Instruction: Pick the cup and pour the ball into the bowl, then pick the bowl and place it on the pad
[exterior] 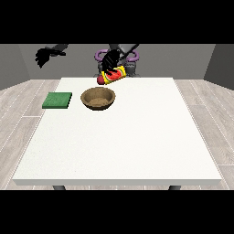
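Observation:
The yellow cup (114,75), with a red and green pattern, lies tipped on its side in the air just behind the bowl. The hand at the view's right (110,60) is curled round it from above. A red ball (100,80) shows at the cup's mouth, which points to the view's left, over the bowl's far rim. The brown bowl (98,98) stands on the white table (123,141) with nothing visible inside it. The flat green pad (57,100) lies left of the bowl. The hand at the view's left (45,55) hangs in the air above and beyond the pad, fingers relaxed, holding nothing.
The robot's body with purple shoulders (133,57) stands behind the table's far edge. Grey wood flooring surrounds the table.

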